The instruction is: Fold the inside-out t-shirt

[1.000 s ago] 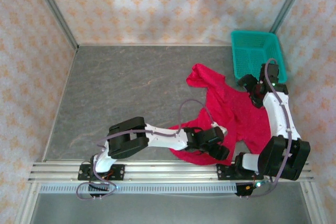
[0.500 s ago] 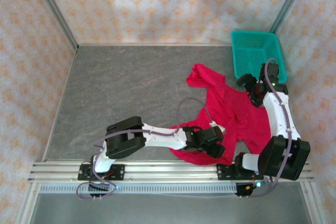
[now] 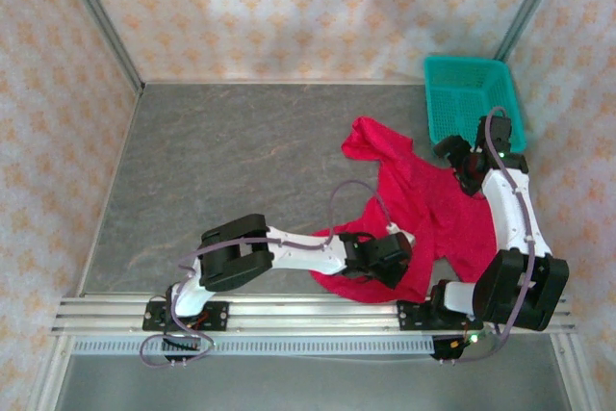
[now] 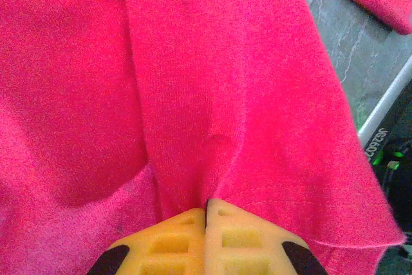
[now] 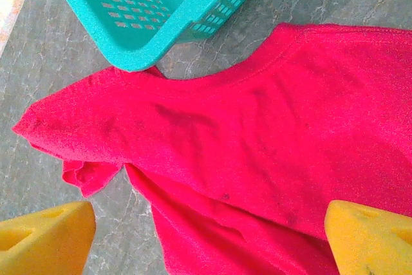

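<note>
Grey marbled tabletop (image 3: 241, 161), walled by patterned panels (image 3: 289, 7), is bearing the red t-shirt (image 3: 423, 209), the left gripper (image 4: 206, 207) pinching its cloth, the right gripper (image 5: 206, 230) hovering with jaws spread.

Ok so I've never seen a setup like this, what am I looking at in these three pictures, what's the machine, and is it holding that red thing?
These are two small robot arms bolted at the near edge of a grey table. The wide picture comes from a fixed camera above and behind them. The two close-ups come from a camera on each wrist, so the yellow blocks at the bottom edge are that arm's own fingers. On the table lie a crumpled crimson t-shirt and, at the far right, a teal mesh basket. The left gripper is shut, pinching a fold of the shirt. The right gripper hangs open above the shirt near the basket, holding nothing.
</note>
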{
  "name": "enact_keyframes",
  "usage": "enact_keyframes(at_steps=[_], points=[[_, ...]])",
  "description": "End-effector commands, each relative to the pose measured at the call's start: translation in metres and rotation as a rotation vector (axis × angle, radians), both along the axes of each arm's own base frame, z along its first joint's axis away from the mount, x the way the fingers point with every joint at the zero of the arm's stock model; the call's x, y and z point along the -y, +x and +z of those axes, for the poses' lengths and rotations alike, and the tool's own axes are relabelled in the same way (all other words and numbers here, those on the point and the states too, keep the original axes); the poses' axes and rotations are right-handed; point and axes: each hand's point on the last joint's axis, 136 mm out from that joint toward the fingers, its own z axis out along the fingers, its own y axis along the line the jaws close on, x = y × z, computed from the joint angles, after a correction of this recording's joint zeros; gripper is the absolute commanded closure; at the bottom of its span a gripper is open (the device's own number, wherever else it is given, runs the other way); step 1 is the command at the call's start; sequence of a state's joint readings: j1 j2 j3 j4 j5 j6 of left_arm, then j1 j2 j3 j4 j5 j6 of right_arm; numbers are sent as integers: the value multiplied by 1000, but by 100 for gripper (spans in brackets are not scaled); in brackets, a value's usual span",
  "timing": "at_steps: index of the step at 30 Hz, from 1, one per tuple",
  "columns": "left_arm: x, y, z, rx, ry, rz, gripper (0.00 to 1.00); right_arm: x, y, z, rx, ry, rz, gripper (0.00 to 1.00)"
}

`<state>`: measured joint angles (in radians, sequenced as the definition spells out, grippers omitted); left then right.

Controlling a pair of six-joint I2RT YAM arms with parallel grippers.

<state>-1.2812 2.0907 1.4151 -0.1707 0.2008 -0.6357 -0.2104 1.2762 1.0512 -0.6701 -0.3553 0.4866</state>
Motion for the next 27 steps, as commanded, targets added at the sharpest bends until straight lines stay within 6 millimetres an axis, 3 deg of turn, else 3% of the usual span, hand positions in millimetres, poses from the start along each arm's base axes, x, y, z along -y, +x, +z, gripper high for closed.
enact_keyframes(at_steps=[1, 6, 11, 16, 23, 27], points=[[-12, 9, 27, 70, 51, -4, 100, -8, 7, 5, 36, 19, 27, 14], [-78, 53, 93, 169, 91, 115, 100, -61, 33, 5, 22, -24, 200, 23], [-157, 82, 124, 254, 126, 226, 100, -95, 67, -1, -8, -118, 298, 27], [-199, 79, 118, 260, 139, 280, 100, -122, 109, -8, -9, -161, 337, 28], [-219, 67, 81, 194, 141, 349, 100, -155, 171, -34, -5, -248, 417, 25], [-228, 65, 64, 176, 156, 387, 100, -182, 196, -46, 0, -318, 498, 24]])
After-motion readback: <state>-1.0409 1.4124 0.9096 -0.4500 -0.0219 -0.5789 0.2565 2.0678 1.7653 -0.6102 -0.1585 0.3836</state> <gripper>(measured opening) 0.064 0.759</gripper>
